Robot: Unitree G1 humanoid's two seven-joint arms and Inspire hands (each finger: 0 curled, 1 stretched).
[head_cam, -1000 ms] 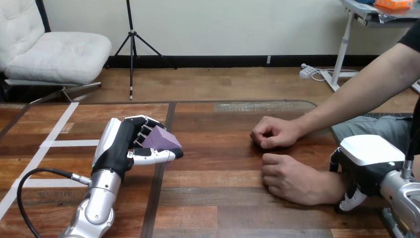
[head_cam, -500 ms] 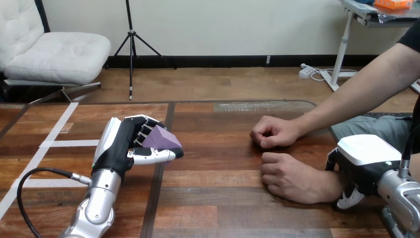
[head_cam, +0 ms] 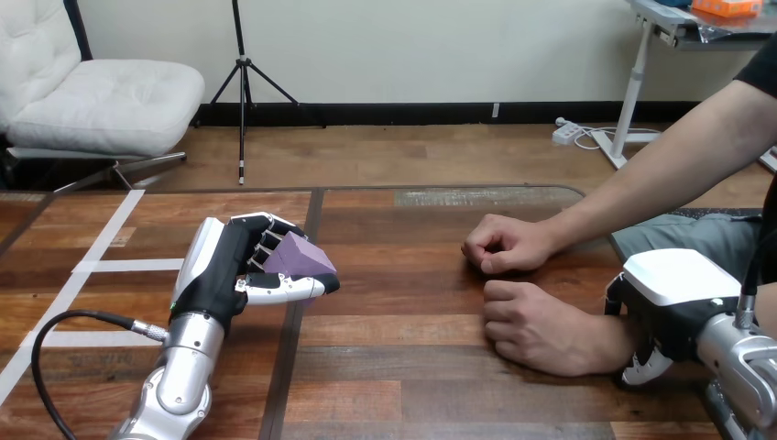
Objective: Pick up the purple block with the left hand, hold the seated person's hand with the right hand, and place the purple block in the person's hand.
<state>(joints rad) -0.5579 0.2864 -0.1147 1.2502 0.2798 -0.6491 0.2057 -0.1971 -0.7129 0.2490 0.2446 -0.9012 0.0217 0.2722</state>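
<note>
In the head view, the purple block (head_cam: 298, 257) is clasped between the curled fingers and thumb of the left hand (head_cam: 224, 273), over the left half of the wooden table (head_cam: 412, 367), midway between its near and far edges. Toward the right edge, the person's far hand (head_cam: 508, 245) and the person's near hand (head_cam: 536, 330) are rested on the wood as fists. The right hand (head_cam: 683, 280) is set over the near wrist there, and whether that wrist is grasped cannot be told.
</note>
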